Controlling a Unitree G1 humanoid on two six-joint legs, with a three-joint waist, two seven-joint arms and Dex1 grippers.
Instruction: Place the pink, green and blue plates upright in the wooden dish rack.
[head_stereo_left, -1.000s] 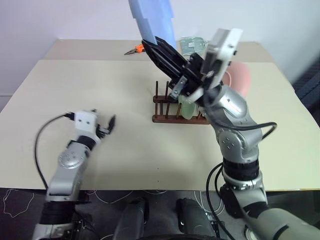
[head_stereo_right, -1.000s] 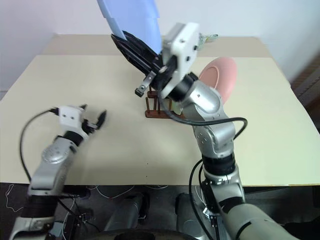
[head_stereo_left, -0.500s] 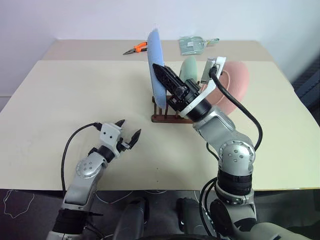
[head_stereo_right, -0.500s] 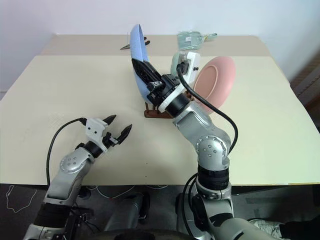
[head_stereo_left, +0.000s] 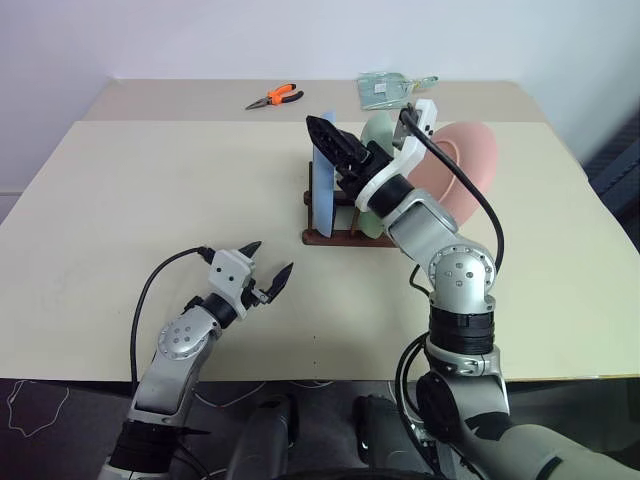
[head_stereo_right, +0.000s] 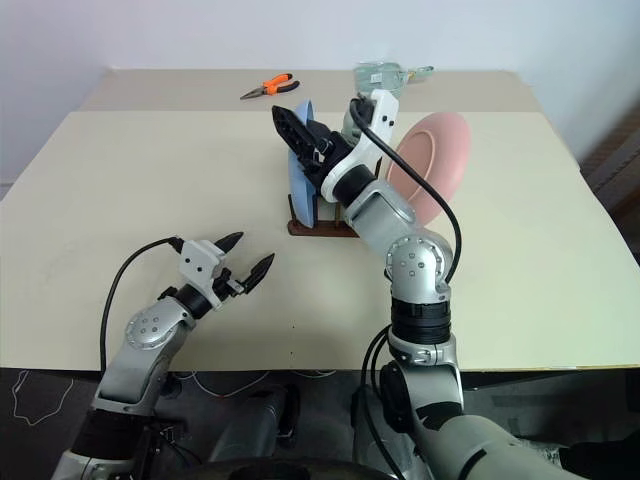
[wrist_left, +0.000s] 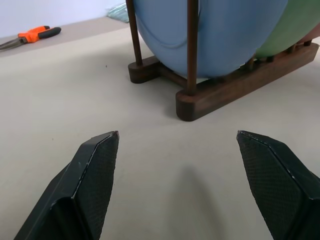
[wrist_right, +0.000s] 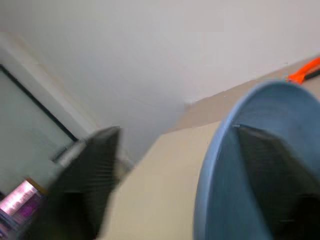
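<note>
Currently in the rack: I see the blue plate (head_stereo_left: 322, 192) standing on edge between the pegs at the left end, and the green plate (head_stereo_left: 377, 132) just behind it to the right.
Rack, looks: the wooden dish rack (head_stereo_left: 335, 236) is small and dark brown, with thin upright pegs rising from two base rails joined by a crosspiece; it is about one plate wide.
Rack, place: it sits near the middle of the pale table (head_stereo_left: 150, 190), well ahead of my left arm.
Pink plate: the pink plate (head_stereo_left: 458, 165) stands tilted at the rack's right end; my right arm hides its foot, so I cannot tell how it is seated.
Right gripper: the right gripper (wrist_right: 176, 131) is up at the top edge of the blue plate; its fingers (wrist_right: 95, 170) are spread wide with the plate's rim between them, and I cannot tell whether either one touches it.
Left gripper: the left gripper (head_stereo_left: 268, 258) hangs low over the bare table, pointing at the rack, fingers (wrist_left: 92, 175) wide apart and holding nothing.
Far edge: orange-handled pliers (head_stereo_left: 273, 97) and a clear packet (head_stereo_left: 385, 88) lie well beyond the rack.
</note>
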